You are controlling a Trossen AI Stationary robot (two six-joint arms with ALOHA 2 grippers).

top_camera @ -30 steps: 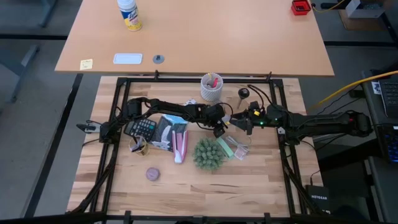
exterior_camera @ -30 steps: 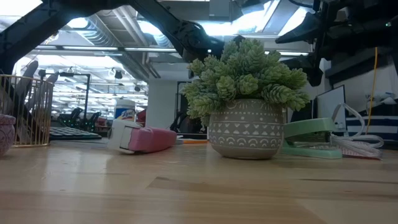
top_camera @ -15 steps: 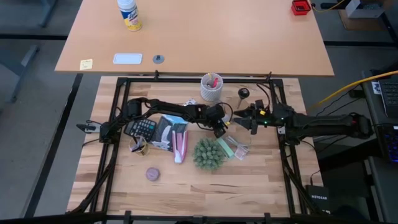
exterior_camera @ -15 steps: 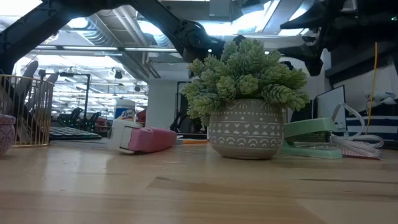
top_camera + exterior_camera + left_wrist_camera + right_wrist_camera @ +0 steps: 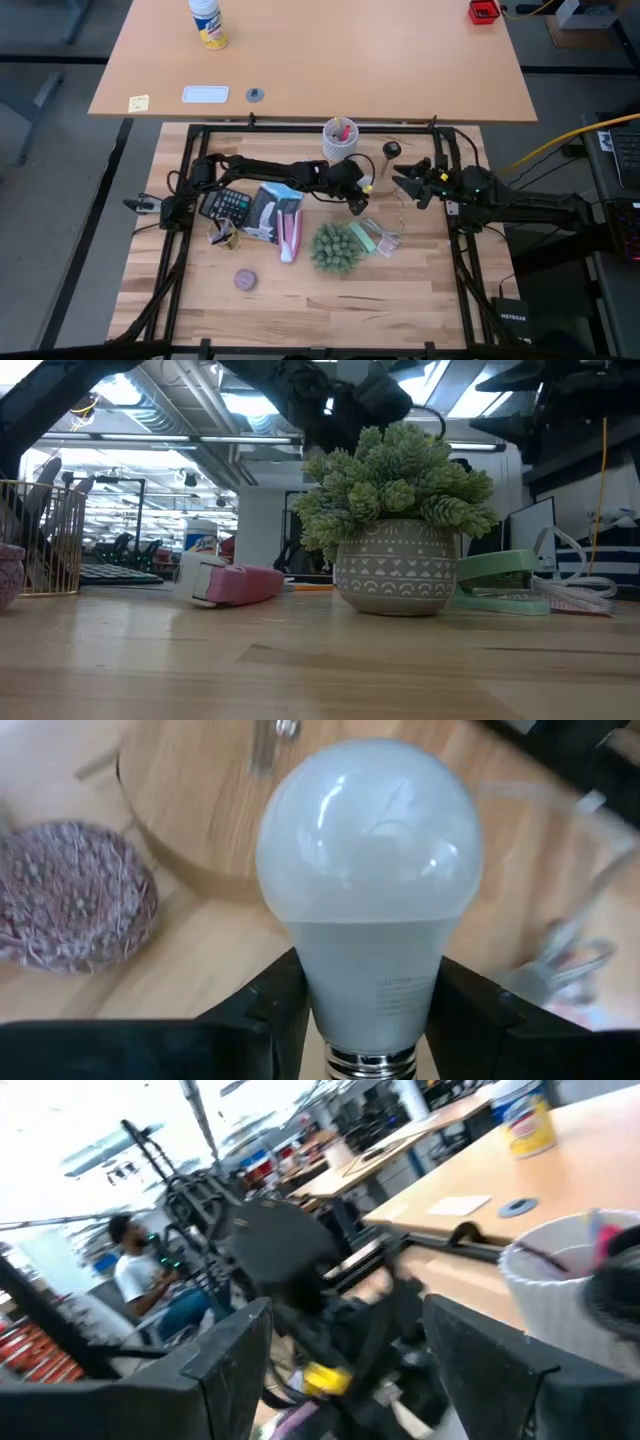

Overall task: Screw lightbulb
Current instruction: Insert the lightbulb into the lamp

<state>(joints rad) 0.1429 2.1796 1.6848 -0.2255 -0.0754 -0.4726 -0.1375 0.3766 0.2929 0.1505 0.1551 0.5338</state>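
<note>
The lightbulb (image 5: 368, 890), white and frosted with a silver screw base (image 5: 368, 1063), fills the left wrist view. My left gripper (image 5: 368, 1020) is shut on it, at mid-table just left of the wooden disc with the black socket (image 5: 391, 151). That disc (image 5: 200, 810) also shows beyond the bulb. In the high view my left gripper (image 5: 356, 192) sits behind the plant. In the low view it (image 5: 350, 400) hangs behind the plant. My right gripper (image 5: 408, 185) stands open and holds nothing, to the right of the left one. My left gripper pinches the bulb's narrow neck (image 5: 330, 990), just above the screw base, between its two fingers (image 5: 265, 1010). The fingers come slanting down from the table's left. The bulb's round end points away from the gripper, toward the wooden disc.
A potted plant (image 5: 335, 248) stands near mid-table, with a green stapler (image 5: 362, 238) to its right. A pink stapler (image 5: 290, 235) and a calculator (image 5: 232, 207) lie to its left. A white cup (image 5: 340, 142) stands at the far edge. A purplish puck (image 5: 245, 280) lies near the front.
My left gripper has risen with the lightbulb and rolled a little. My right gripper has drawn back from the left gripper toward the table's right edge, staying open.
</note>
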